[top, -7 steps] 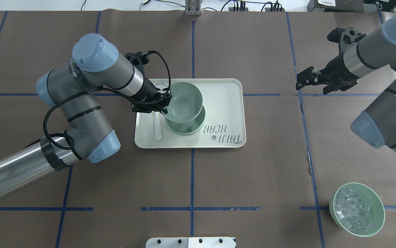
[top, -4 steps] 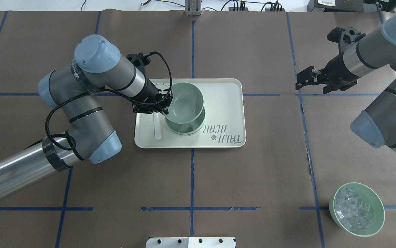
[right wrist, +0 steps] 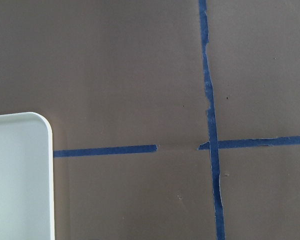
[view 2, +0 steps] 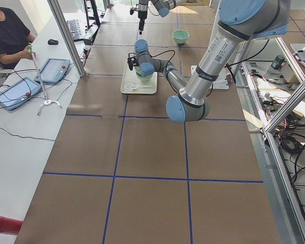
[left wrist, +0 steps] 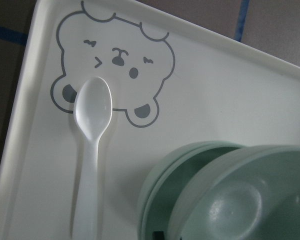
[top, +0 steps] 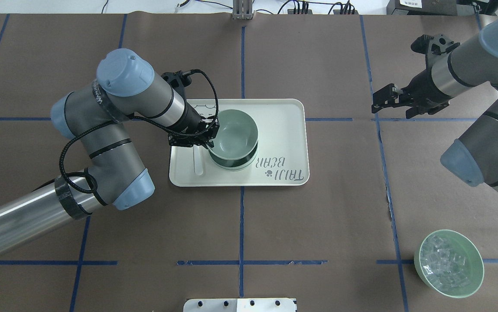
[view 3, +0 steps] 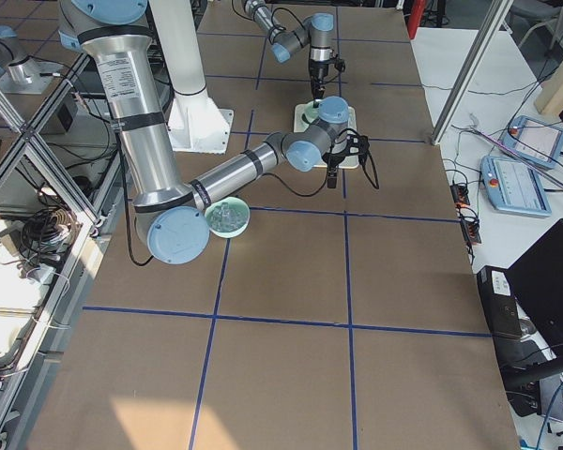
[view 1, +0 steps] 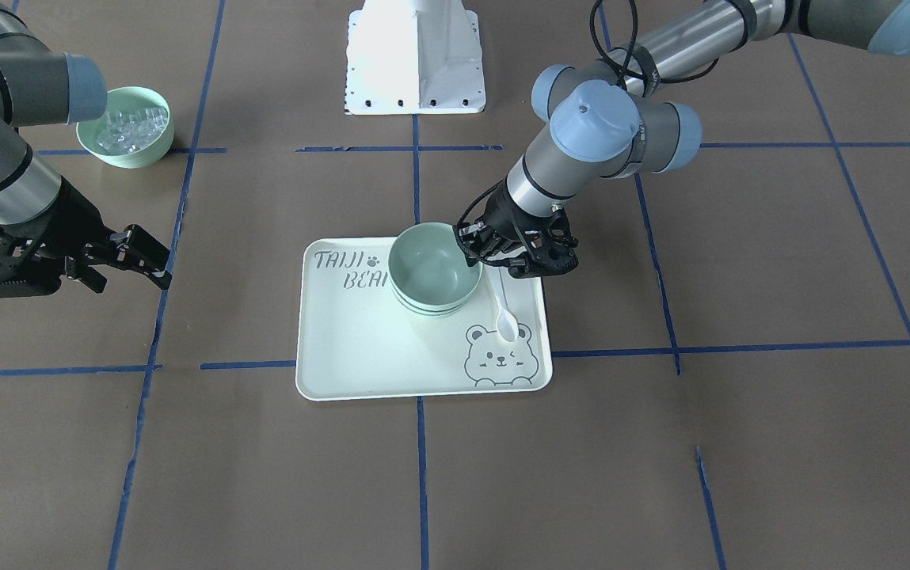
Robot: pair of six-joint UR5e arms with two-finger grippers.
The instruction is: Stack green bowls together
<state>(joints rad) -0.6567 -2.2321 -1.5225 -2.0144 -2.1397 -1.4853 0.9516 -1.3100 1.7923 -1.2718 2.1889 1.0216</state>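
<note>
The top green bowl (top: 234,131) sits low in the stack of the other green bowls (top: 241,164) on the cream tray (top: 283,125). My left gripper (top: 210,136) is shut on the top bowl's rim on its left side. In the front-facing view the gripper (view 1: 480,257) is at the right rim of the bowl (view 1: 432,267), with the lower rims (view 1: 431,309) showing beneath. The left wrist view shows the held bowl (left wrist: 240,205) nested, slightly offset, in the stack (left wrist: 160,195). My right gripper (top: 383,100) is open and empty above the bare table, far right of the tray.
A white plastic spoon (top: 197,161) lies on the tray just left of the stack, under my left wrist; it also shows in the left wrist view (left wrist: 92,130). A green bowl of clear cubes (top: 448,263) stands at the near right of the table.
My left gripper has carried the top bowl a little right and down, so it now sits lower and more squarely over the stack. The right arm has not moved.
</note>
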